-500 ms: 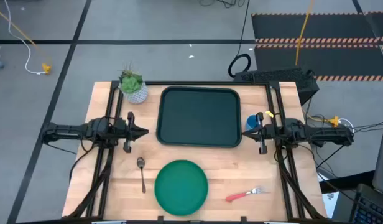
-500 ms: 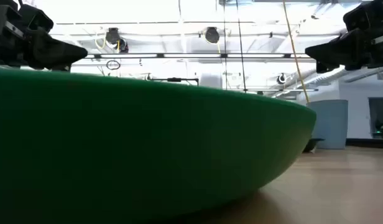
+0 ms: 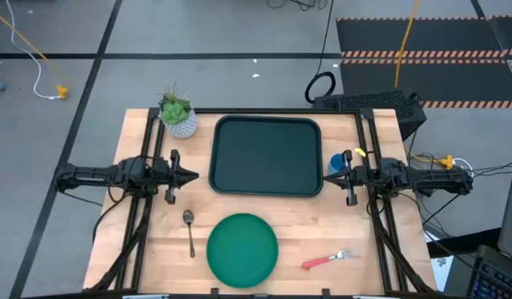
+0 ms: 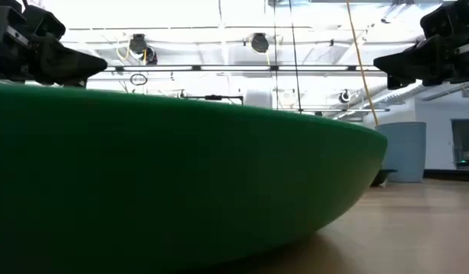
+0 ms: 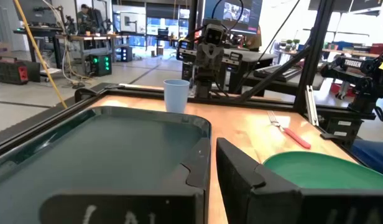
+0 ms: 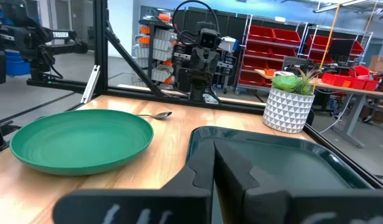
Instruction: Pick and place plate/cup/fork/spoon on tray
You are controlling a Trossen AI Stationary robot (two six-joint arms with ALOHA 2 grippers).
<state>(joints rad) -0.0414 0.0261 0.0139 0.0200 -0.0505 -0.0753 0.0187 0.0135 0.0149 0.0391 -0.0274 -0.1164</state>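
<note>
The dark tray (image 3: 266, 156) lies at the table's middle, toward the far side. The green plate (image 3: 242, 249) rests flat near the front edge and fills the low view (image 4: 158, 183). The silver spoon (image 3: 189, 231) lies left of the plate. The red-handled fork (image 3: 329, 258) lies right of it. The light-blue cup (image 3: 337, 164) stands upright by the tray's right rim. My left gripper (image 3: 194, 175) hovers shut and empty left of the tray. My right gripper (image 3: 329, 175) hovers shut and empty right of the tray, just nearer than the cup.
A white patterned pot with a green plant (image 3: 179, 118) stands at the tray's far left corner. Black frame rails (image 3: 141, 208) run along both table sides. Bare wood lies between the plate and the fork.
</note>
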